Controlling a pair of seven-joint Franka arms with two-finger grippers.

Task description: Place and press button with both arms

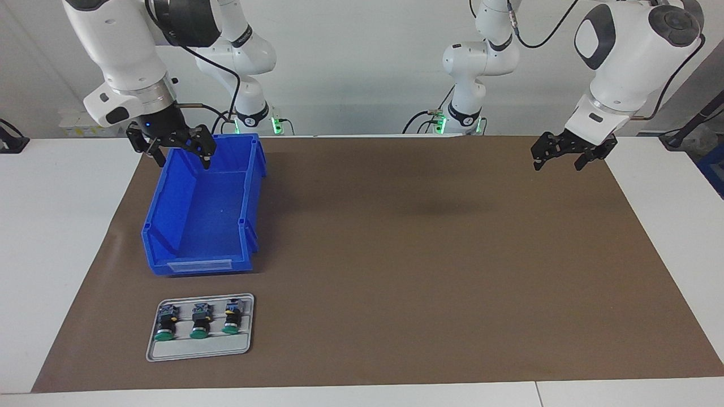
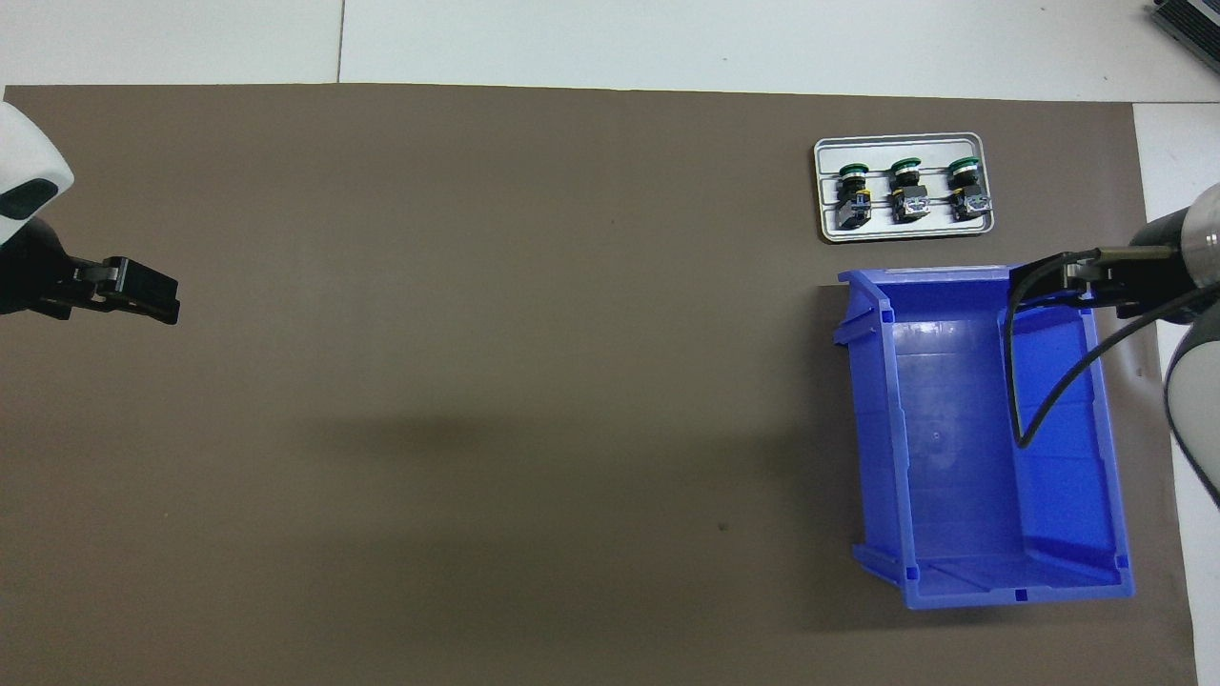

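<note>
Three green-capped buttons lie side by side on a small grey tray (image 1: 198, 351) (image 2: 905, 232): one (image 1: 165, 325) (image 2: 965, 186), a middle one (image 1: 199, 322) (image 2: 905, 186) and one (image 1: 232, 319) (image 2: 853, 186). Their caps point away from the robots. My right gripper (image 1: 184, 159) hangs open and empty over the tray-side end of a blue bin (image 1: 164, 215) (image 2: 872, 429). My left gripper (image 1: 558, 164) (image 2: 152, 291) hangs open and empty above the brown mat (image 1: 424, 254) at the left arm's end of the table. Neither gripper touches anything.
The blue bin is empty and stands at the right arm's end, nearer to the robots than the tray. A black cable (image 2: 1015, 381) from the right arm loops over the bin. White tabletop (image 1: 56, 226) borders the mat.
</note>
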